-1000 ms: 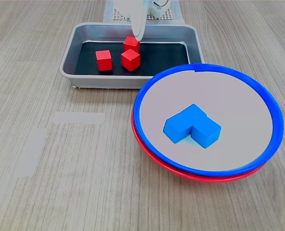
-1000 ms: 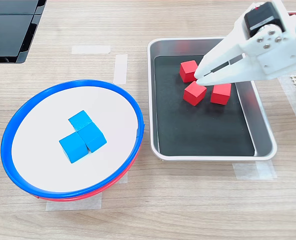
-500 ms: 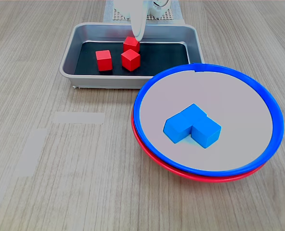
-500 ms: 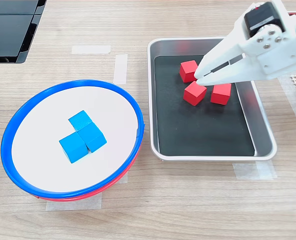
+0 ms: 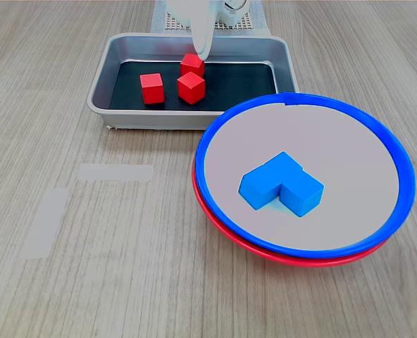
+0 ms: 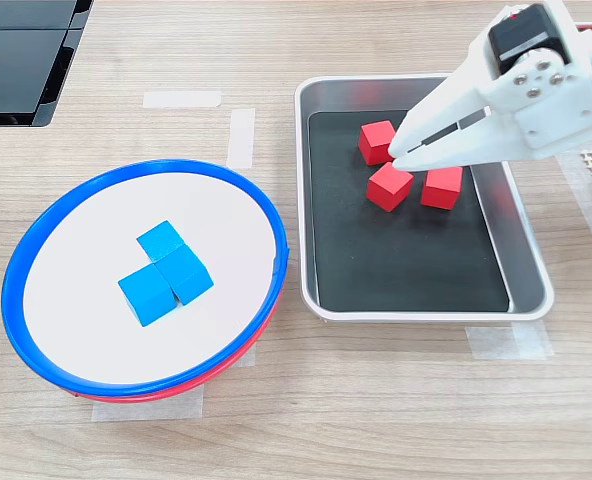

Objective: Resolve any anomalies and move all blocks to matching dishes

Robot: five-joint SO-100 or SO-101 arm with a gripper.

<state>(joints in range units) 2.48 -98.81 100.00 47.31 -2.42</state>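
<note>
Red-rimmed dish (image 6: 176, 393) mostly hidden under blue-rimmed dish (image 6: 36, 240), end effector (image 6: 396, 155) base cropped

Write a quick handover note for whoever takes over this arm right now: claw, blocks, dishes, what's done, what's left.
Claw: shut, empty, tip above the red blocks in the tray.
Red blocks: all three in the tray.
Blue blocks: all three in the blue-rimmed dish. Done.
Snag: the blue-rimmed dish sits stacked inside the red-rimmed dish, covering it.
Left: separate the dishes, then move the three red blocks into the red one.
</note>
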